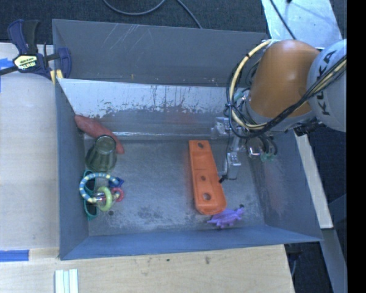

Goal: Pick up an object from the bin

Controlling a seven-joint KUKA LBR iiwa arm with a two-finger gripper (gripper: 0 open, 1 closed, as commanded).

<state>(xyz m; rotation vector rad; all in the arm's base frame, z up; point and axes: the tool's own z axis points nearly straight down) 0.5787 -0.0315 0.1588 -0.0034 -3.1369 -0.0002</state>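
Observation:
My gripper (232, 159) hangs low in the right half of the bin, just right of a long orange block (204, 177) with holes along its top. The block lies lengthwise on the bin floor, and the gripper is level with its upper half, close beside it. A small purple toy figure (227, 217) lies at the block's near end, by the front wall.
At the bin's left side stand a dark green cup (102, 153), a ring toy of blue, green and pink loops (99, 192) and a reddish-pink piece (93, 127) in the back left corner. The arm's orange dome and cables hang over the right wall.

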